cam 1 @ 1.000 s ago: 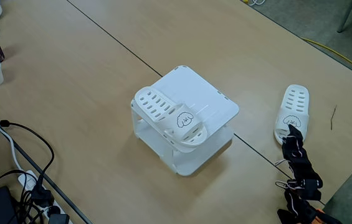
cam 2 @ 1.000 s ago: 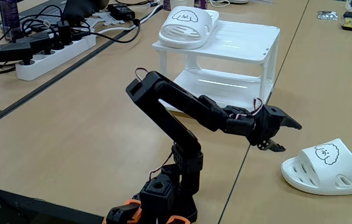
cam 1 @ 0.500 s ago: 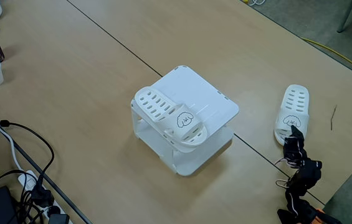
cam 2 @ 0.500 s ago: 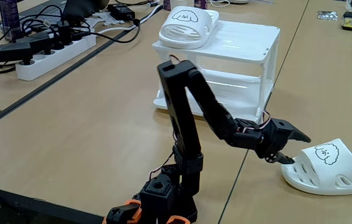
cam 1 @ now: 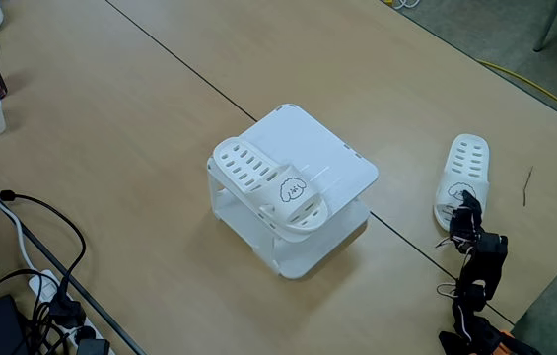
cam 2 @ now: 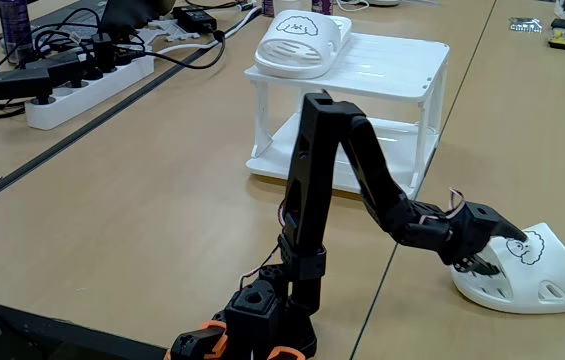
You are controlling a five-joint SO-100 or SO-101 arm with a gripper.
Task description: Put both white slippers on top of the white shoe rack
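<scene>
The gripper (cam 2: 502, 250) is sitting right at the toe end of 1 white slipper (cam 2: 547, 275) down on the table (cam 2: 142, 200), with its jaws parted a little around the front of the strap, next to the puppy face drawing. Can't really tell whether they're pinching it yet or just touching, since the black fingers are blending together in that fixed view. In the other fixed view the gripper (cam 1: 463, 215) is overlapping the near end of that same slipper (cam 1: 465, 173), which is lying flat and well apart from the rack.

The white shoe rack (cam 1: 332, 158) is carrying the other slipper (cam 1: 268, 187) on its top tier, lying along 1 edge with the toe poking slightly over the side. In the low fixed view that slipper (cam 2: 297, 45) is sitting at the left part of the rack's top (cam 2: 392, 65), and the lower shelf is showing nothing on it.

A power strip (cam 2: 82, 90) with a tangle of cables is lying off to the left.
</scene>
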